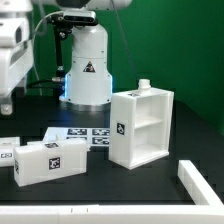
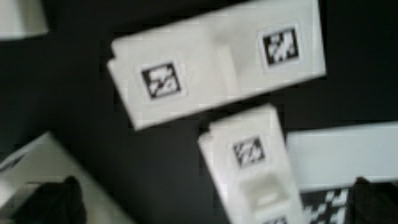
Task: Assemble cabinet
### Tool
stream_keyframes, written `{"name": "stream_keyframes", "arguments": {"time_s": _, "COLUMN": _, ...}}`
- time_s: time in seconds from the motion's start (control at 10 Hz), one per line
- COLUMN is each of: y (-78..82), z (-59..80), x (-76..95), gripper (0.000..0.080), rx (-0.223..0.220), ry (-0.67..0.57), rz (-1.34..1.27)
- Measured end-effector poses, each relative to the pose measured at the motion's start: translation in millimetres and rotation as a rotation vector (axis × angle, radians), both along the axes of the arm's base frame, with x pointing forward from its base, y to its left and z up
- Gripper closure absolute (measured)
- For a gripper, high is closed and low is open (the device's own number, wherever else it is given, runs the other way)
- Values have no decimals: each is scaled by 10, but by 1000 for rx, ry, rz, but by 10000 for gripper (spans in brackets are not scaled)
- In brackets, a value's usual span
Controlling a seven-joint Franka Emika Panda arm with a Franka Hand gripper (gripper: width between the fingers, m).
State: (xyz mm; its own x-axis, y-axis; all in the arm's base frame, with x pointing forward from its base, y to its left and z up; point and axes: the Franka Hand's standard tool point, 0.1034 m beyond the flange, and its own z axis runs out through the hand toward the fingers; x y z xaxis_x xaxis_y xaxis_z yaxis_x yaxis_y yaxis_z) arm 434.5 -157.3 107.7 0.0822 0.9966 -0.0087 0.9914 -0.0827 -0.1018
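Note:
The cabinet [image 1: 140, 125], a large white box frame with a shelf inside, stands upright at the exterior view's right with a tag on its side. A small white piece [image 1: 144, 87] sits on top of it. A white tagged block [image 1: 50, 160] lies at the front left. My gripper [image 1: 8, 98] hangs high at the far left, above that area. In the wrist view the gripper [image 2: 217, 205] is open and empty, with its dark fingertips [image 2: 63, 200] wide apart. Below it lie a wide white block with two tags [image 2: 214, 65] and a narrower tagged white block [image 2: 249, 150]. The wrist view is blurred.
The marker board [image 1: 85, 133] lies flat between the robot base [image 1: 88, 75] and the front block; part of it shows in the wrist view [image 2: 338, 150]. A white rail [image 1: 200, 185] borders the front right. Another white piece [image 1: 5, 155] lies at the far left edge.

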Motion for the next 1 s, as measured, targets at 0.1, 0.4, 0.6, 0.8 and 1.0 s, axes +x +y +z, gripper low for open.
{"name": "stream_keyframes", "arguments": {"time_s": 0.1, "y": 144, "z": 99, "x": 33, "gripper": 17, "rx": -13, "ry": -31, "rz": -62}}
{"name": "stream_keyframes", "arguments": {"time_s": 0.4, "y": 184, "z": 35, "x": 57, "gripper": 2, "rx": -13, "ry": -20, "rz": -77}}
{"name": "stream_keyframes", "arguments": {"time_s": 0.6, "y": 213, "z": 57, "x": 66, "gripper": 3, "rx": -17, "ry": -25, "rz": -116}}
{"name": "stream_keyframes", "arguments": {"time_s": 0.8, "y": 504, "z": 326, "x": 273, "gripper": 3, "rx": -63, "ry": -80, "rz": -318}}
{"name": "stream_keyframes", "arguments": {"time_s": 1.0, "y": 811, "z": 473, "x": 570, "gripper": 3, "rx": -105, "ry": -112, "rz": -525}}
